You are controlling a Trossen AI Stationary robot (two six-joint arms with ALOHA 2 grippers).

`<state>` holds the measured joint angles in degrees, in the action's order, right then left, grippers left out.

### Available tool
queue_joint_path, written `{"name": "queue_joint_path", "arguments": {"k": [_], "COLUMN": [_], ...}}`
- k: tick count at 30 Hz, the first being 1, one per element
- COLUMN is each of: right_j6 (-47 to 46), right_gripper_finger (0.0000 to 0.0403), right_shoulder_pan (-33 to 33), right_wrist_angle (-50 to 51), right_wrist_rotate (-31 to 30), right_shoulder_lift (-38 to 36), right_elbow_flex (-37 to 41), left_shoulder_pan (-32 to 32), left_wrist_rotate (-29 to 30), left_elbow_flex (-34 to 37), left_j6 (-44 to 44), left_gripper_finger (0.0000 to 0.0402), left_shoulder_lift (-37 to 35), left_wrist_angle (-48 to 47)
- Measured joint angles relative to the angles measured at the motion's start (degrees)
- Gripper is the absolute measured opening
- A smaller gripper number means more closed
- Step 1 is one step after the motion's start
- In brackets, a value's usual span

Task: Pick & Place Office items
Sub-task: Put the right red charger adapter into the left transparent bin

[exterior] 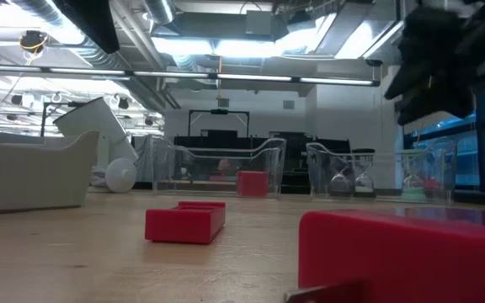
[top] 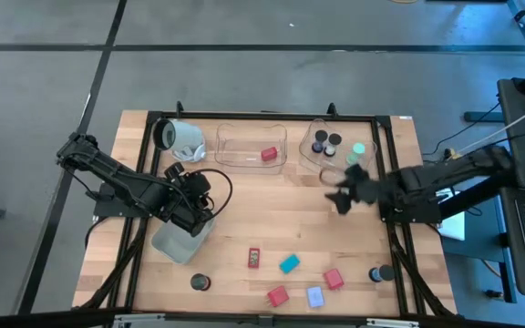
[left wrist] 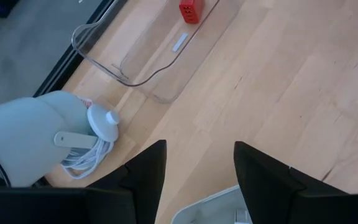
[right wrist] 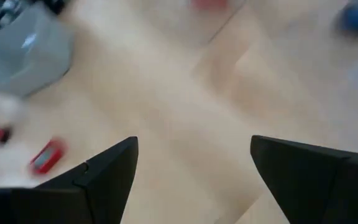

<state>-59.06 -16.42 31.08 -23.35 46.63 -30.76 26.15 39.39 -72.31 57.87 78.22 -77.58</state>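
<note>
My left gripper (top: pixel 199 208) is open and empty over the far end of the grey-blue tray (top: pixel 176 241); its fingers (left wrist: pixel 143 175) stand apart. My right gripper (top: pixel 340 196) is open and empty, raised above the table just in front of the right clear tray (top: pixel 310 157); its own wrist view (right wrist: pixel 194 168) is blurred. That tray holds two black cylinders (top: pixel 327 141) and a mint-green disc (top: pixel 359 148). The left clear tray (top: pixel 235 146) holds a red block (top: pixel 269 154). Near the front edge lie a flat red piece (top: pixel 254 258), a teal piece (top: pixel 289 264), two red blocks (top: pixel 334 278), a pale blue block (top: pixel 314 296) and two black cylinders (top: pixel 200 282).
A large white cylinder with a dark end (top: pixel 179 137) lies on its side at the far left, with a white cord beside it (left wrist: pixel 89 155). A dark frame (top: pixel 381 146) runs round the table top. Bare wood lies between the trays and the front items.
</note>
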Motion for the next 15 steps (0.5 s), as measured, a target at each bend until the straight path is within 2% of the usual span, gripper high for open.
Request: {"name": "queue_joint_path", "arguments": {"k": [5, 8, 11, 15], "right_j6": [-16.6, -22.5, -20.5, -6.4], "right_gripper_finger": [0.0313, 0.0313, 0.0313, 0.0313], "right_shoulder_pan": [-13.4, -18.9, -22.7, -26.5], "right_wrist_angle": [-0.1, 0.0, 0.0, -0.2], "right_wrist_rotate": [1.6, 3.6, 5.7, 11.4], "right_shoulder_lift": [7.6, 13.2, 19.2, 26.6], "right_elbow_flex": [-0.3, -2.4, -6.1, -11.3], "left_shoulder_pan": [0.0, 0.0, 0.0, 0.0], "left_wrist_rotate": [0.2, 1.6, 2.7, 3.2], "left_elbow_flex": [0.0, 0.0, 0.0, 0.0], "left_j6": [0.0, 0.0, 0.0, 0.0], "left_gripper_finger": [0.0184, 0.0184, 0.0184, 0.0184], "left_shoulder_lift": [0.0, 0.0, 0.0, 0.0], "left_wrist_angle": [0.0, 0.0, 0.0, 0.1]}}
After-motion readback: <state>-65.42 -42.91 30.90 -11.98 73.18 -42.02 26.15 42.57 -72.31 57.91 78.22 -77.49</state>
